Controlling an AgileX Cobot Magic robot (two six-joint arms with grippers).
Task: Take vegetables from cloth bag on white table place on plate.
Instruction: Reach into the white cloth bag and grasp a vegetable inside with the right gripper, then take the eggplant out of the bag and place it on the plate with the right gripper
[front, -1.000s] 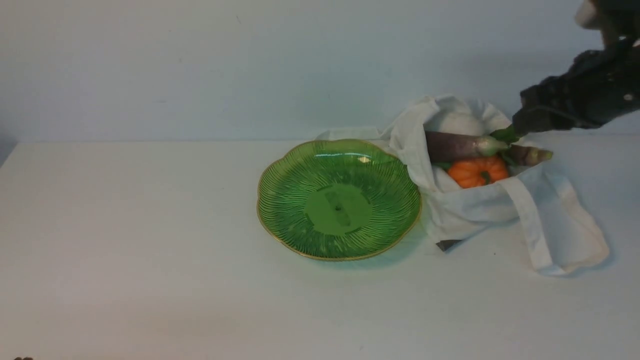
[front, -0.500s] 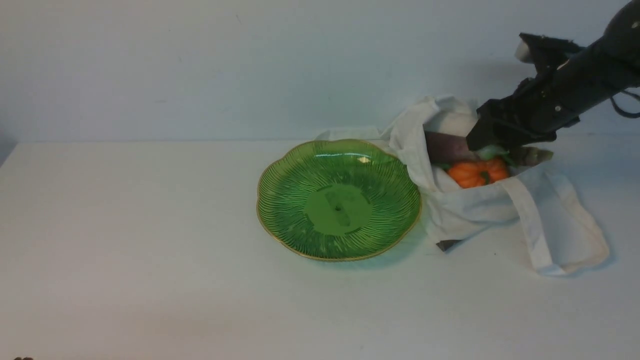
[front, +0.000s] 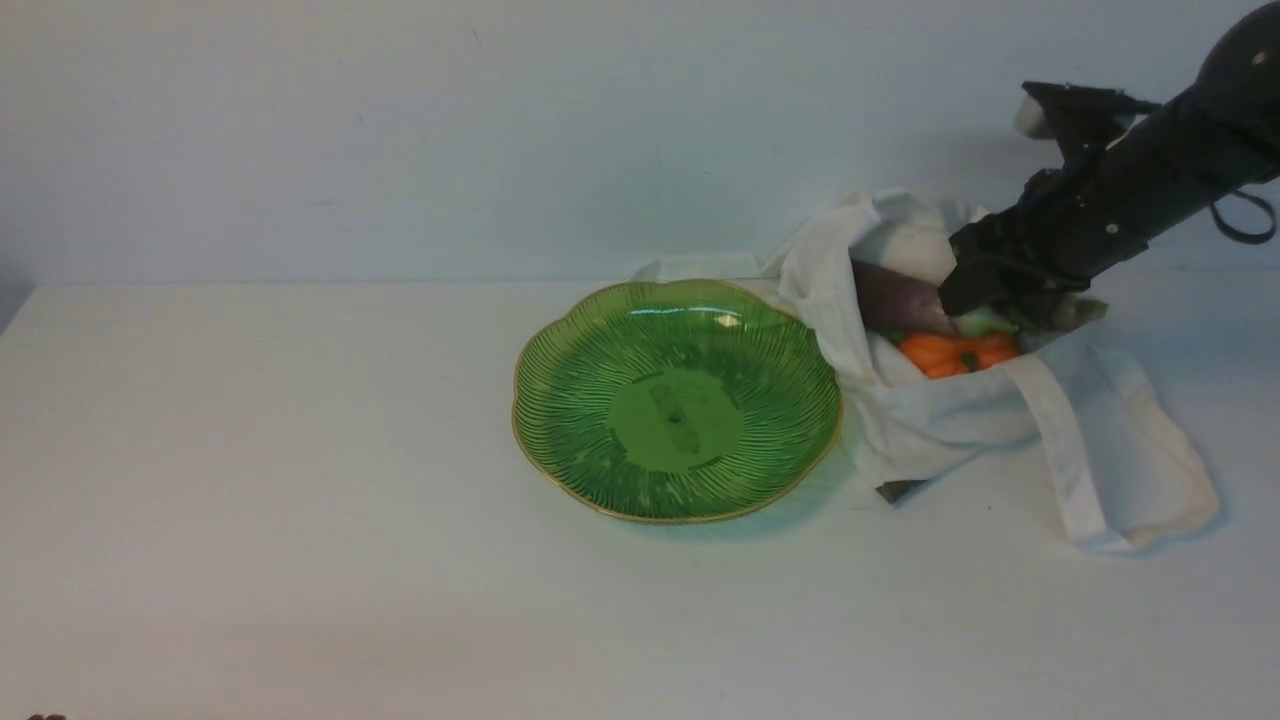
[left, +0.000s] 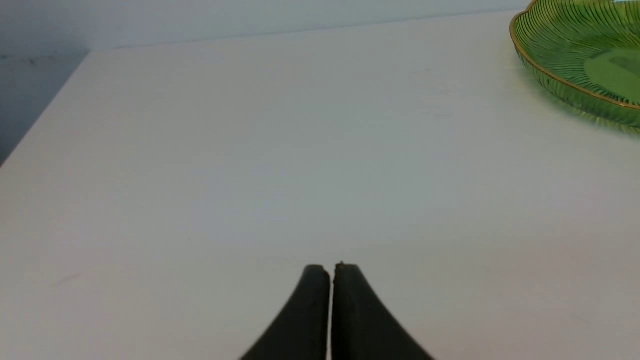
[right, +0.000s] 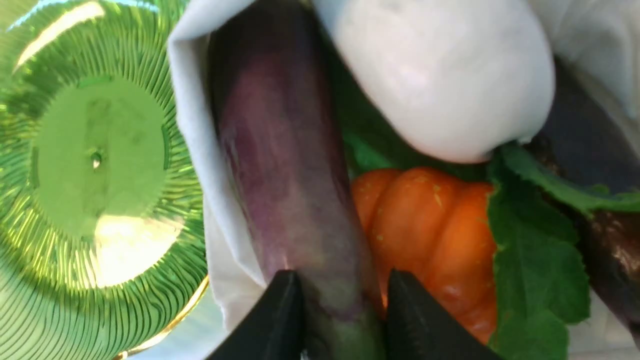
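The cloth bag (front: 940, 420) lies open on the white table (front: 300, 500), just right of the empty green plate (front: 560, 330). Inside it are a long purple eggplant (front: 895, 297), an orange pumpkin (front: 950, 352), a white round vegetable (front: 915, 250) and a second eggplant's tip (front: 1080, 312). My right gripper (front: 965, 295) reaches into the bag's mouth. In the right wrist view it (right: 344, 300) is closing on the eggplant (right: 280, 165) near its pale green end, with the pumpkin (right: 430, 230), white vegetable (right: 440, 75) and green leaves (right: 535, 260) beside it. My left gripper (left: 331, 267) is shut and empty over bare table.
The bag's strap handle (front: 1070, 450) hangs over its front towards the table's right. A wall stands behind the table. The table's left edge (left: 45, 115) shows in the left wrist view, and the plate (left: 585, 60) sits far off from the left gripper.
My right arm has come down and leftward from above the bag's right side into its mouth. Its jaws now sit around the eggplant's end. The pumpkin shows lower in the bag.
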